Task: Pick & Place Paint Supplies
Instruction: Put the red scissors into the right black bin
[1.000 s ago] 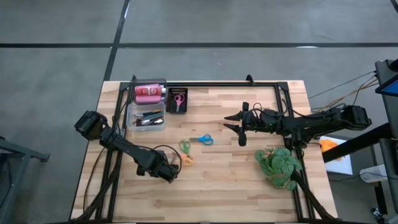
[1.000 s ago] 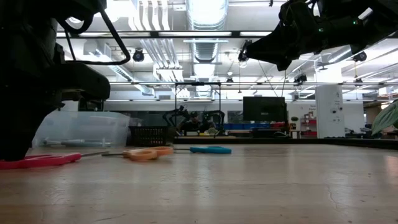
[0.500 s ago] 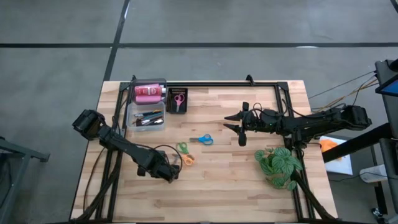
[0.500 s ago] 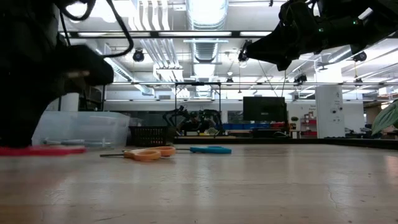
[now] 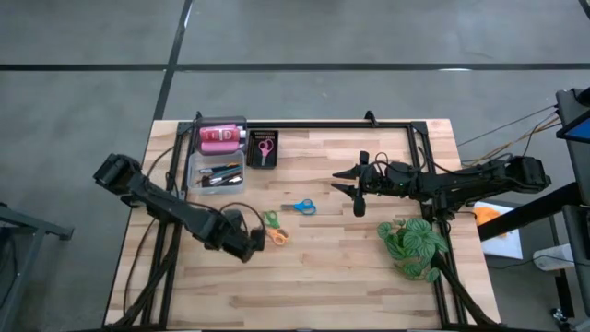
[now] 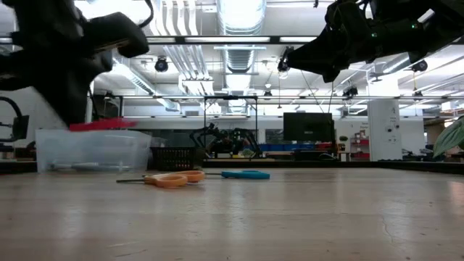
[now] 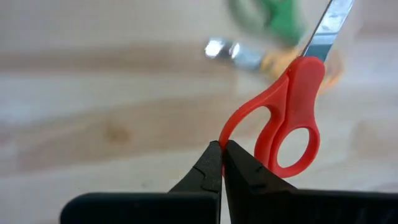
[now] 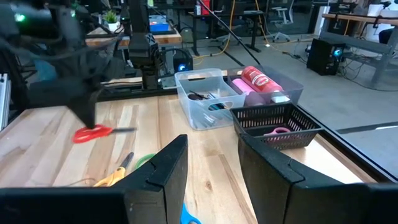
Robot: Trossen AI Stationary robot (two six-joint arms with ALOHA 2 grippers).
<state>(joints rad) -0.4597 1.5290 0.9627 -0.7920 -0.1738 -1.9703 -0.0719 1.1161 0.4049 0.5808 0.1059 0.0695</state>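
My left gripper (image 5: 251,242) is shut on small red-handled scissors (image 7: 292,118) and hangs above the table's near-left part; the scissors show as a red bar in the low view (image 6: 101,125) and in the right wrist view (image 8: 93,133). Orange scissors (image 5: 277,236), green scissors (image 5: 272,219) and blue scissors (image 5: 302,207) lie flat on the wood. A pink bottle (image 5: 219,138) lies in the grey tub and brushes (image 5: 219,173) lie in the clear tub (image 5: 194,175). Pink scissors (image 5: 265,146) lie in the black basket (image 5: 253,157). My right gripper (image 5: 356,190) is open, high above the table's middle. My left gripper pinches the outer rim of one red handle loop (image 7: 227,134) between its two fingertips (image 7: 208,163). It comes from above, slanting down. The scissors are lifted clear of the table and lie about level, with the blades (image 7: 323,34) pointing away from the fingers.
A green leafy plant (image 5: 415,244) stands at the near-right corner under my right arm. The tub and basket sit at the far-left corner. Bare wood lies along the near edge (image 5: 313,295) and between the two arms.
My left gripper has risen, staying shut, and drawn slightly toward the far edge. The red scissors, lying on the table a second ago, are lifted clear and now hang about level with the tub's rim in the low view.
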